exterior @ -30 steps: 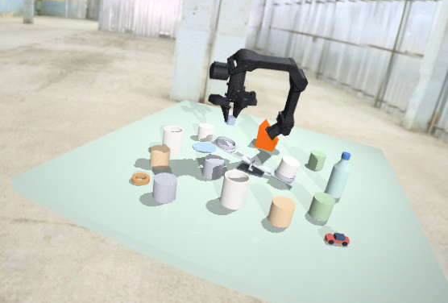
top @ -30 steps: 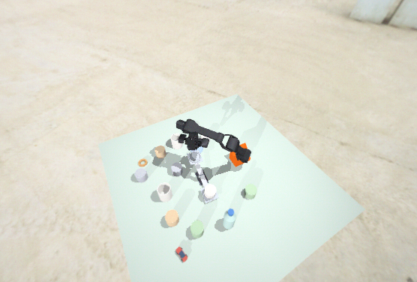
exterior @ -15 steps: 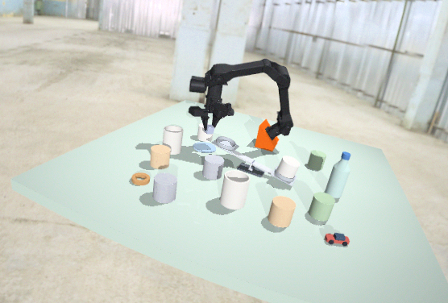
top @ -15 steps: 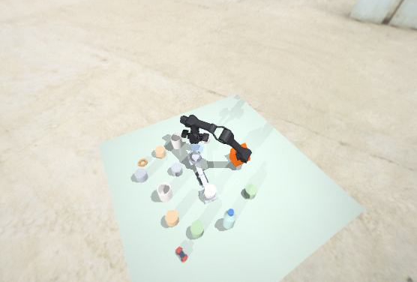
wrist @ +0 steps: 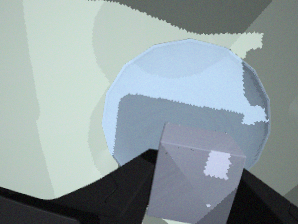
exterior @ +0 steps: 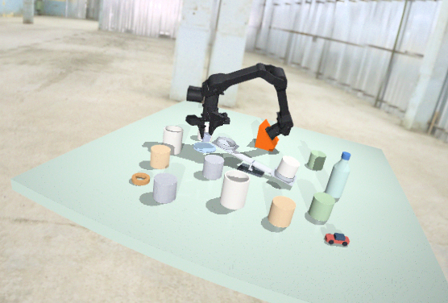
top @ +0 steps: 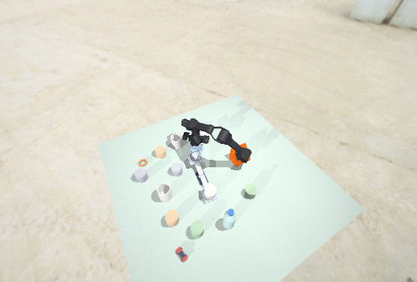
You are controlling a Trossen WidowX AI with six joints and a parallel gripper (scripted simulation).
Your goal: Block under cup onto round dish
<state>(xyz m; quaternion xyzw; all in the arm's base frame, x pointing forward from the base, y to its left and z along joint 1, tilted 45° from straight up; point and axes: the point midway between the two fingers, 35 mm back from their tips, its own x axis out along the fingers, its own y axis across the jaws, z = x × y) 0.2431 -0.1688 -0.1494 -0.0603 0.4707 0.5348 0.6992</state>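
Toward the left edge of the pale green worktop (exterior: 101, 208) lie an orange ring (exterior: 140, 178), a grey cylinder (exterior: 164, 188) and a tan cylinder (exterior: 160, 156), with a white open cup (exterior: 173, 139) just behind them nearer the far edge. Right of these, the round dish (exterior: 205, 147), pale blue and flat, sits on the worktop toward the far edge. The gripper (exterior: 207, 130) hangs directly over it, its fingers pinching the block (wrist: 193, 176), a small grey cube held in the air; in the wrist view the dish (wrist: 189, 99) fills the space under the cube.

Just right of the dish starts the balance (exterior: 251, 166), a pale bar running toward the near-right. Its far end pad (exterior: 226, 143) is bare, while the other end carries an upturned white cup (exterior: 287, 168). In front of the balance stand a second grey cylinder (exterior: 213, 166) and a larger white cup (exterior: 234, 188).

Further right, the arm's orange base (exterior: 266, 135) stands near the far edge. Toward the right edge stand two green cylinders (exterior: 317, 159) (exterior: 321, 206), a second tan cylinder (exterior: 281, 211) and a pale bottle (exterior: 338, 176) with a blue cap. A small red toy car (exterior: 337, 238) lies nearest the near-right corner.
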